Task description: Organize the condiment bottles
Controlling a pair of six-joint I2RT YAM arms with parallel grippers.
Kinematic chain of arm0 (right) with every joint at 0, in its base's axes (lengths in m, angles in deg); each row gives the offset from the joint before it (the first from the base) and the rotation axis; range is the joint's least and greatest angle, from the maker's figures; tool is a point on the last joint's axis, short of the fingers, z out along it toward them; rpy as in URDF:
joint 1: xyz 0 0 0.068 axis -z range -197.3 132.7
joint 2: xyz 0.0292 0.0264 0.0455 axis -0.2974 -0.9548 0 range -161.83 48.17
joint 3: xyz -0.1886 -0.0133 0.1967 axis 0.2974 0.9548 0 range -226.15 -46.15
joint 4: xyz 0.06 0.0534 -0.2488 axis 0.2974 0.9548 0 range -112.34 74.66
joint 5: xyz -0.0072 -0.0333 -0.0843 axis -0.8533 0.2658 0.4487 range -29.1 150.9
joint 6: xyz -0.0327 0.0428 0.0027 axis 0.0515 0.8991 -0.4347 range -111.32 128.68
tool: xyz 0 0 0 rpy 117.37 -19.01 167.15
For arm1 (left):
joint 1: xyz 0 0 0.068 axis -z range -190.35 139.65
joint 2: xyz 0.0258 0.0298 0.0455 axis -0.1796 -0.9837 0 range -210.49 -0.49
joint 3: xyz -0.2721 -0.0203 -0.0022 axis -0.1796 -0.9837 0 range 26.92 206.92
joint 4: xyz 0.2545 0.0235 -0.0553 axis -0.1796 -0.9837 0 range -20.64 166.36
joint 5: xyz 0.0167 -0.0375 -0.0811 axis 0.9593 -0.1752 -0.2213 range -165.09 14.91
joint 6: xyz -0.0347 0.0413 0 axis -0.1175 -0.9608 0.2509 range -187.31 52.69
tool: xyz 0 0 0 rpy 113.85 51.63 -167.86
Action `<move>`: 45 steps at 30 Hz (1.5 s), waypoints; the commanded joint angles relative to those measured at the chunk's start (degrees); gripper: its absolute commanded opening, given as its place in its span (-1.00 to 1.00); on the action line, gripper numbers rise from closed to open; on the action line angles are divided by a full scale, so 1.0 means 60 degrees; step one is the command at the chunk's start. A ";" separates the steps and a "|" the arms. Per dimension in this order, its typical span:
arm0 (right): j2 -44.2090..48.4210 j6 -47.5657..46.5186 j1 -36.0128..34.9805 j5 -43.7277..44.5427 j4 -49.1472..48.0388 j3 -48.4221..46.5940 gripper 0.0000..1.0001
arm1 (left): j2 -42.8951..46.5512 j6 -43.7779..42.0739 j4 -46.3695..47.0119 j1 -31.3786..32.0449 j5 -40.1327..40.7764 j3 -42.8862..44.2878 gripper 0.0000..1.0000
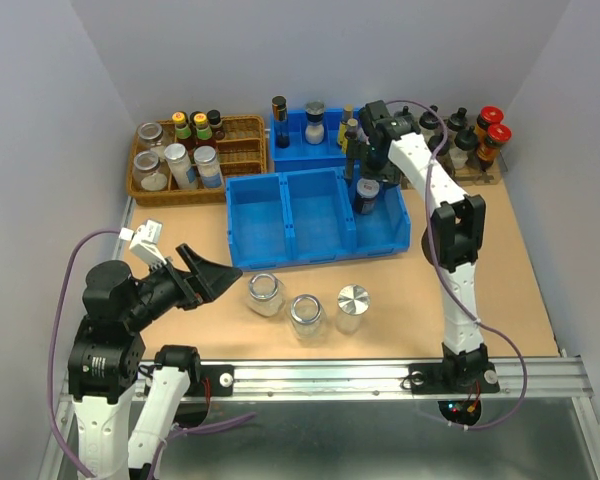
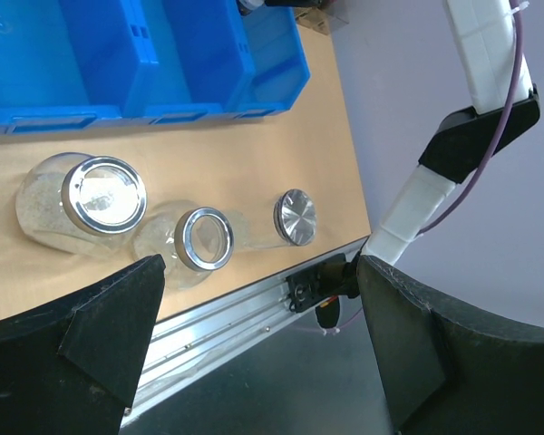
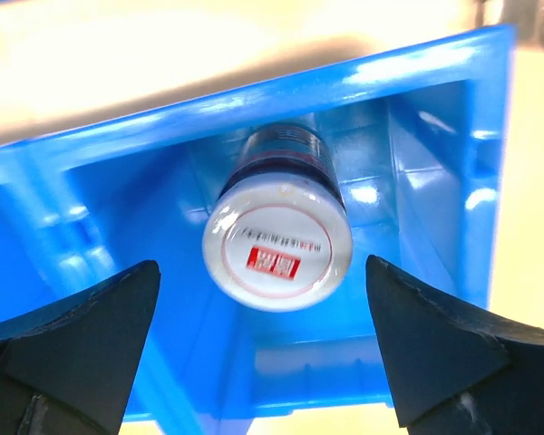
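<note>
Three condiment jars stand in a row on the table in front of the blue three-compartment bin [image 1: 315, 245]: two clear ones with metal rims [image 1: 265, 293] [image 1: 307, 315] and a silver-lidded one [image 1: 352, 305]. They also show in the left wrist view [image 2: 100, 195] [image 2: 204, 237] [image 2: 295, 216]. My left gripper [image 1: 215, 275] [image 2: 258, 272] is open and empty, left of the row. A dark jar [image 1: 367, 195] with a white, red-marked lid [image 3: 276, 249] stands in the bin's right compartment. My right gripper [image 1: 368, 165] [image 3: 261, 265] is open just above it, with the jaws clear of the jar.
A wicker basket [image 1: 240, 125] of jars and small bottles sits at the back left. A blue rack [image 1: 292, 135] with tall bottles stands behind the bin. Black-nozzled and red-capped bottles [image 1: 480, 140] stand at the back right. A metal rail [image 1: 380, 375] runs along the near edge.
</note>
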 commanded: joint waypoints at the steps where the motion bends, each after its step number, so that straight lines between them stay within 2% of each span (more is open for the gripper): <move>1: 0.1278 -0.0124 0.0014 0.0214 -0.0419 -0.0806 1.00 | -0.0057 -0.0013 0.0463 0.0032 -0.0030 0.0027 0.97; 4: 0.2011 -0.0211 0.0028 0.0273 -0.0609 -0.0617 1.00 | -0.0174 -0.0115 0.0463 0.0032 -0.0015 0.0174 0.97; 6: 0.3312 -0.0255 0.0014 0.0215 -0.1060 0.0215 1.00 | -0.0262 -0.0159 0.0521 0.0032 0.0058 0.0290 0.97; 10: 0.6183 -0.0242 0.0013 -0.0050 -0.2220 0.3129 1.00 | -0.0365 -0.0028 0.0872 0.0032 0.0117 0.0277 0.97; 12: 0.7512 -0.0284 -0.0001 0.0024 -0.2236 0.4647 1.00 | -0.0438 0.0016 0.1106 0.0032 0.0044 0.0175 0.97; 16: 0.9215 -0.0416 -0.0001 0.0432 -0.1871 0.6760 1.00 | -0.0599 0.0031 0.1472 0.0032 -0.0175 0.0013 0.97; 20: 1.0536 -0.0372 0.0014 0.0932 -0.1460 0.7994 1.00 | -0.0790 -0.0071 0.1634 0.0032 -0.0278 -0.0016 0.97; 23: 1.1544 -0.0679 0.0013 0.0363 -0.1517 0.8639 1.00 | -0.0819 -0.0042 0.1971 0.0032 -0.0483 -0.0177 0.97; 31: 1.2603 -0.0827 -0.0001 -0.3355 -0.1357 0.9857 1.00 | -0.0717 0.0119 0.2235 0.0032 -0.0571 -0.0324 0.97; 37: 1.2400 -0.0973 -0.0176 -0.4939 -0.1167 0.9726 1.00 | -0.0599 0.0134 0.2177 0.0032 -0.0615 -0.0455 0.97; 42: 1.1508 -0.0958 -0.1199 -0.4196 -0.0918 0.9419 1.00 | -0.0555 0.0061 0.2118 0.0017 -0.0615 -0.0500 0.97; 45: 1.0614 -0.0842 -0.2561 -0.3275 -0.0494 0.9040 1.00 | -0.0585 0.0002 0.2074 0.0032 -0.0630 -0.0471 0.97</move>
